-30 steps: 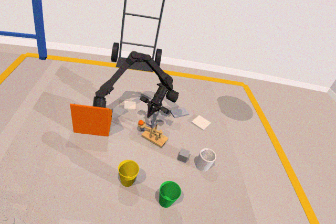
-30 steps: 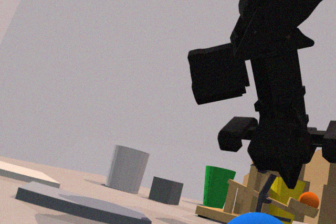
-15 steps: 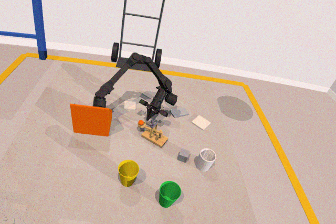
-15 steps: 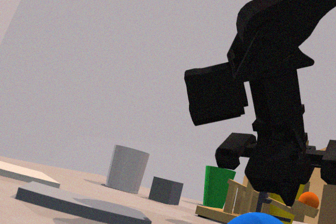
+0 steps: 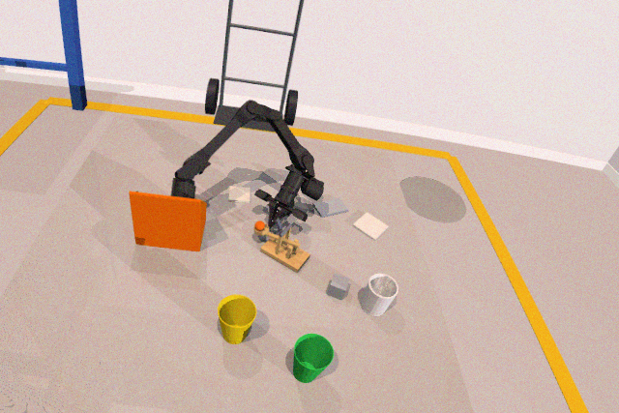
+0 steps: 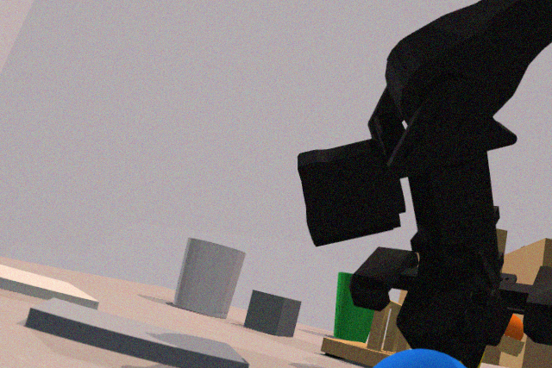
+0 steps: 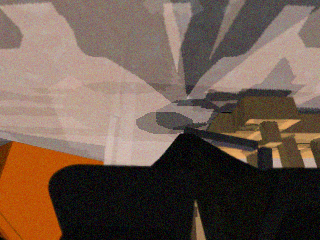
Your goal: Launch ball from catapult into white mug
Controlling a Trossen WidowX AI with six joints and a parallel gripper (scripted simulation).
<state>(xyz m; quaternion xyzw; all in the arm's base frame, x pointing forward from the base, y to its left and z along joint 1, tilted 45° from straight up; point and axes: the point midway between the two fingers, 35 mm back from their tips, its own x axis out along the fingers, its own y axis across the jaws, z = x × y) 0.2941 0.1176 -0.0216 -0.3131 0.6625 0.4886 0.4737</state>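
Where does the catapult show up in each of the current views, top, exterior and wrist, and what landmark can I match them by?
Top: the catapult sits just below and slightly left of centre.
Exterior: lower right, partly hidden behind the gripper.
Wrist: right side, around mid-height, cut off by the picture's edge.
Shared landmark: the black gripper, beside the catapult in top, in front of it in exterior, along the bottom in wrist.
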